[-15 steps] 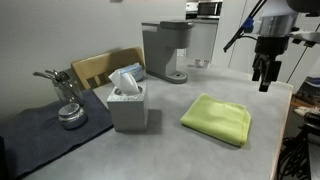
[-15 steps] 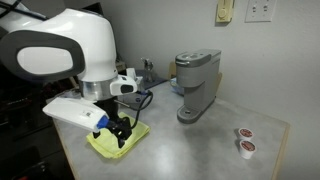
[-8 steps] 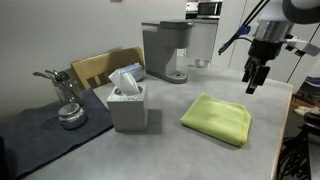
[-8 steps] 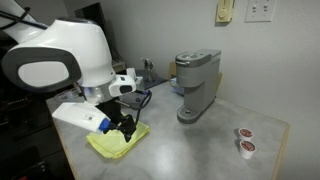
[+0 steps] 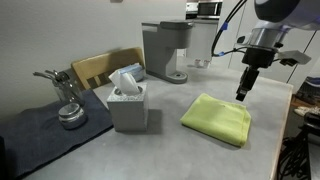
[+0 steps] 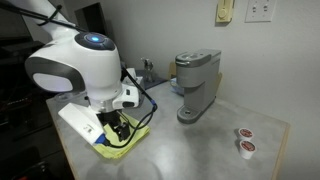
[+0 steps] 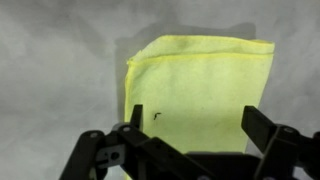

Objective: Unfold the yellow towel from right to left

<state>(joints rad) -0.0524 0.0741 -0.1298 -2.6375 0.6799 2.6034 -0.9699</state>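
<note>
I hold the gripper over the folded yellow towel, jaws wide apart and empty; in the wrist view the towel lies toward twelve o'clock.

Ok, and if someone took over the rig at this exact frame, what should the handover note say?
The tool is open and empty. It hangs above the yellow towel and does not seem to touch it.
The yellow towel lies folded flat on the table, apart from the tissue box.
Done: the tool is lined up over the towel, nothing more.
Left: lower, pinch the top layer at the right side, carry it over to the left, release.
</note>
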